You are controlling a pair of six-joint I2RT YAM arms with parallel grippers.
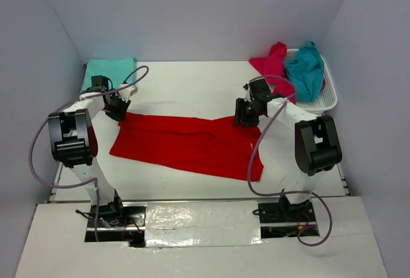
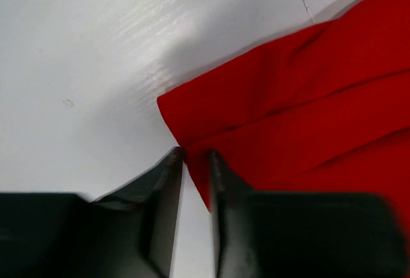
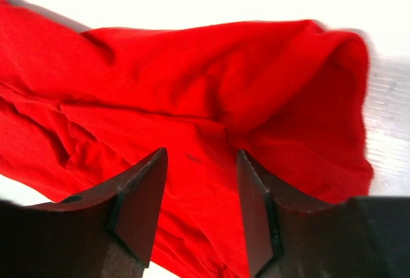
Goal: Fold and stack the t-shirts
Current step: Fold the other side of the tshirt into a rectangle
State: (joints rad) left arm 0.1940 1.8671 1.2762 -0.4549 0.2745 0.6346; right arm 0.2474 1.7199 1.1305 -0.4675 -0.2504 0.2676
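One red t-shirt (image 1: 186, 145) lies flat across the table (image 1: 192, 82), its long axis running left to right and slanting toward the near edge at its right end. Your left gripper (image 1: 117, 108) sits at the shirt's far-left corner, jaws slightly parted and empty. Your right gripper (image 1: 244, 115) hovers over the far-right corner, released.

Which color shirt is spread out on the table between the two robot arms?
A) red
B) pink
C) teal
A, because the red t-shirt lies spread out on the white table between the arms.
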